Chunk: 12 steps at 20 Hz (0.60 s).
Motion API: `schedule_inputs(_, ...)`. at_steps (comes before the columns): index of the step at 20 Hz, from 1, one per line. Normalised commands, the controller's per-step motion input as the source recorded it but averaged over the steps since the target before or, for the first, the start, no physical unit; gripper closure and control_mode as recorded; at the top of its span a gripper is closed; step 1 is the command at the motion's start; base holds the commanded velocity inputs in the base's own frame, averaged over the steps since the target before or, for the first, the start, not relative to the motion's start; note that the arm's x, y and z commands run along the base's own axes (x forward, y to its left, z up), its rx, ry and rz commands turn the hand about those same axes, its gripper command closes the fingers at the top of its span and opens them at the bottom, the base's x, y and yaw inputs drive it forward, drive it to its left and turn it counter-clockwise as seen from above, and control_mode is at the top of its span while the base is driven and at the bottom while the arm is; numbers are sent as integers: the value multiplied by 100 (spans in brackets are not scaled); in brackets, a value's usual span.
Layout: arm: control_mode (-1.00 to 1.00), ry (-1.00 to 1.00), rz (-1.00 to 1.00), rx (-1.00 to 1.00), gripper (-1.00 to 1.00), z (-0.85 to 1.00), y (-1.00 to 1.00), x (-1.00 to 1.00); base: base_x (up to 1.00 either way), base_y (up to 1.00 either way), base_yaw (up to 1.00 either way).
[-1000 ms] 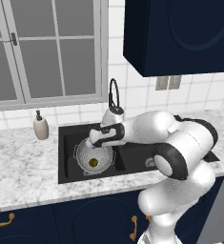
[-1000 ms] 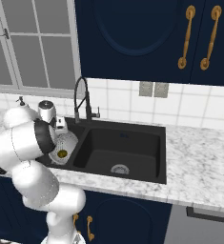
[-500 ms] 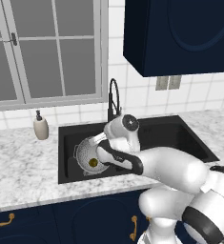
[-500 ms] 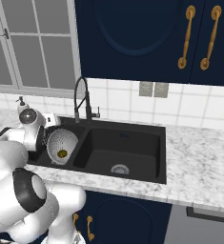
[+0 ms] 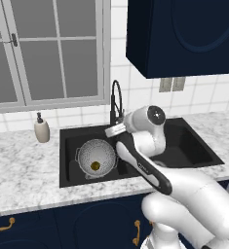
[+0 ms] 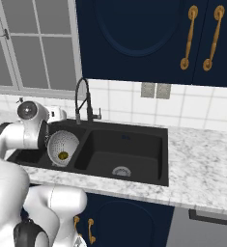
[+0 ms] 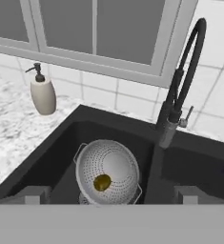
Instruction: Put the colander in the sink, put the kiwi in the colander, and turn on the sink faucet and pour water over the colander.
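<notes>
The colander [image 7: 108,170], a round bowl of silver metal with many small holes and thin side handles, sits in the left basin of the black sink [image 5: 194,146]. The small olive-brown kiwi [image 7: 102,182] lies at its bottom. The sink is set in a marble table [image 5: 23,170] with grey veins. The black faucet [image 7: 182,90] bends in a high arch behind the sink. A beige soap bottle [image 7: 42,94] stands on the table near the window. The claw [image 7: 111,195] is released, its tips wide apart and partly cut off, above the colander.
</notes>
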Motion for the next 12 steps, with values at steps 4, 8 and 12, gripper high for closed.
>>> schedule_inputs(4, -100, 25, -39, 4, -100, 61, -62, -37, 0, 0, 0)
schedule_inputs(8, -100, 5, -42, 25, -100, 24, -79, -50, 0, 0, 0)
schedule_inputs(12, -100, 0, -35, 35, -100, 10, -88, -24, 0, 0, 0)
